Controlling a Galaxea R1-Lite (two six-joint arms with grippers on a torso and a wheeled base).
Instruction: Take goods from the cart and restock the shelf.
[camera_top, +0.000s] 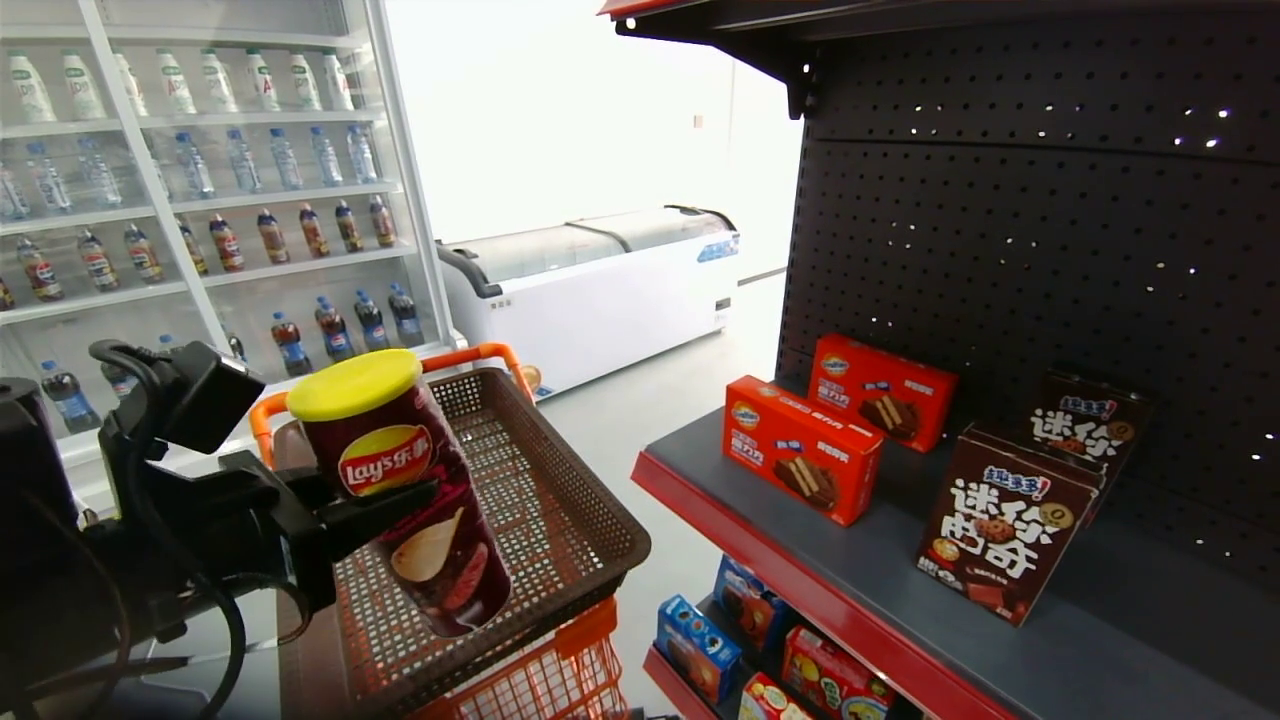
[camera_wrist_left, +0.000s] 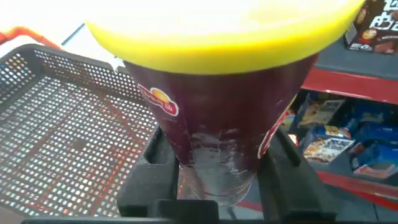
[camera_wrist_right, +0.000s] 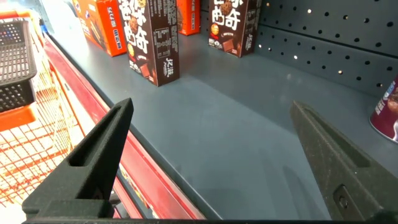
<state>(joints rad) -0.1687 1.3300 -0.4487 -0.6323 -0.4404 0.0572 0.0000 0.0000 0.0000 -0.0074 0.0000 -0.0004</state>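
Pinching chips can (camera_top: 404, 445) w/ L fingers (camera_top: 383, 512) over cart basket (camera_top: 565, 500); R fingers (camera_wrist_right: 93, 163) spread above shelf (camera_wrist_right: 249, 127).

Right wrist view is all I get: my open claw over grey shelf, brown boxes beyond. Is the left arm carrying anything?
Observer: Yes. The left claw is shut on a chips can with a yellow lid, gripped around its middle.
Operator: Where is that can relative to the shelf?
Observer: Apart from it. It hangs tilted above the cart's brown basket, to the robot's left of the shelf edge.
Operator: What is under the board I'm facing?
Observer: A lower shelf stocked with blue boxes and red boxes.
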